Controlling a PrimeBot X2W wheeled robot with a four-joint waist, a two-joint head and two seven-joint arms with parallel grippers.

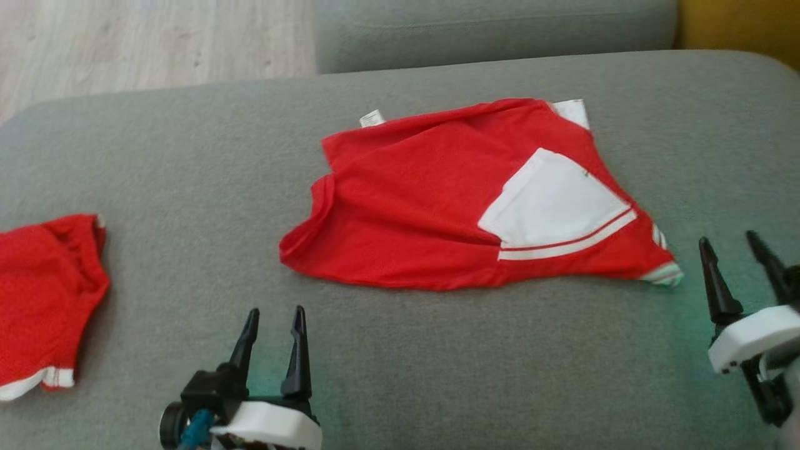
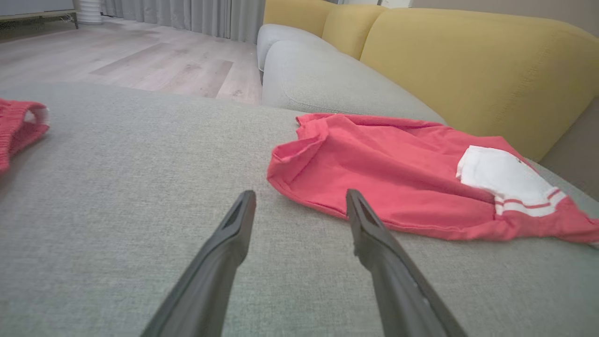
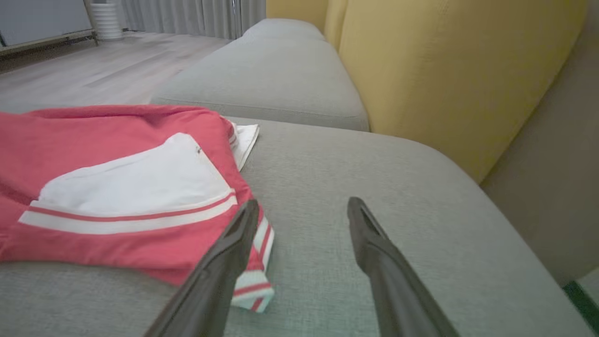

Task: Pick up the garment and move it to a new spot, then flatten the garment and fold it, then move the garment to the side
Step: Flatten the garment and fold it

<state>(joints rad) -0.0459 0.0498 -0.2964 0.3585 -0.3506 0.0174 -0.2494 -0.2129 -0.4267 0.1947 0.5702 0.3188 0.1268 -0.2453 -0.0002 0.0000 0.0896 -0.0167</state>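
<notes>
Red fabric with a white panel makes up the garment (image 1: 425,212), which lies spread, with loose folds, on the grey seat cushion (image 1: 187,175). It sits about midway between the cushion's left and right edges, a little towards the right, and nearer the far edge than the near one. The white panel (image 1: 553,200), trimmed with a thin red stripe, faces up on the half nearer the right edge. A small white label (image 1: 372,118) pokes out along the garment's far side. The side towards the left edge is rolled over on itself, and a striped hem corner (image 1: 665,274) points towards the near right corner of the cushion.

The left gripper (image 1: 275,310) hovers over the near edge, short of the garment and apart from it. Its jaws stand wide and hold nothing. The right gripper (image 1: 726,237) is at the right edge, just beside the striped hem corner; in the head view a strip of bare cushion separates them. Its jaws are parted too, with grey cloth and the striped hem corner between them in the right wrist view.

A second red garment (image 1: 44,294) with a white striped hem lies bunched at the cushion's left edge, well apart from the first. Beyond the far edge sit another grey cushion (image 1: 494,31) and a pale wooden floor (image 1: 125,37); a yellow backrest (image 2: 468,65) rises along the right side.
</notes>
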